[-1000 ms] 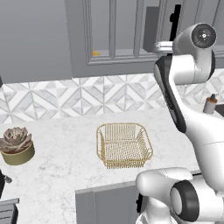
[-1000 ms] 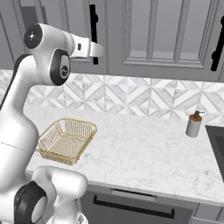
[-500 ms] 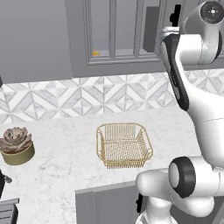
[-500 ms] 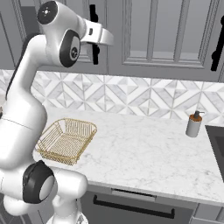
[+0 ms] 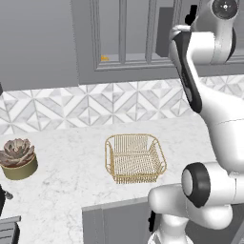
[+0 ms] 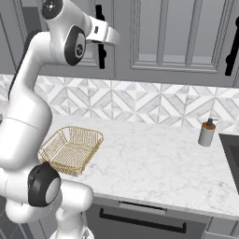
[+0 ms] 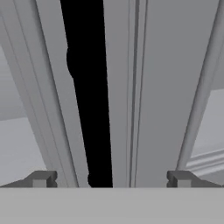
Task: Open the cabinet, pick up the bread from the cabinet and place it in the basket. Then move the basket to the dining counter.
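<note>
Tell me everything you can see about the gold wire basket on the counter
The basket is a shallow, square-ish tray of thin gold wire, with flared sides, rounded corners and an open grid floor. It sits upright and flat on the white marble worktop, in front of the patterned tile backsplash and near the worktop's front edge. It is empty. Nothing touches it but the worktop. In the right base view the robot's white arm hides its near left corner.
</note>
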